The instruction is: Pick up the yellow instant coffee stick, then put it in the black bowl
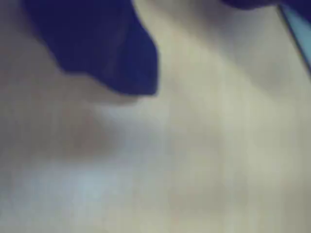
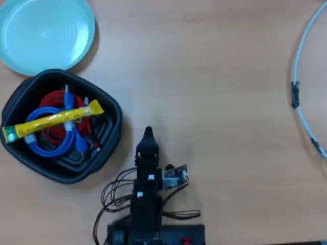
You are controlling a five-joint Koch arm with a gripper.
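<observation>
Yellow coffee stick [image 2: 51,121] lay across cables inside black bowl [image 2: 110,140], at 9 o'clock of hand [image 2: 148,133]; hand empty, open/closed unclear.

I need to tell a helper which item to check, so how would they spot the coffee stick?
Find the black bowl at the table's left in the overhead view, below the teal plate. Across its coiled red and blue cables lies the coffee stick: the only bright yellow, long thin sachet there.
</observation>
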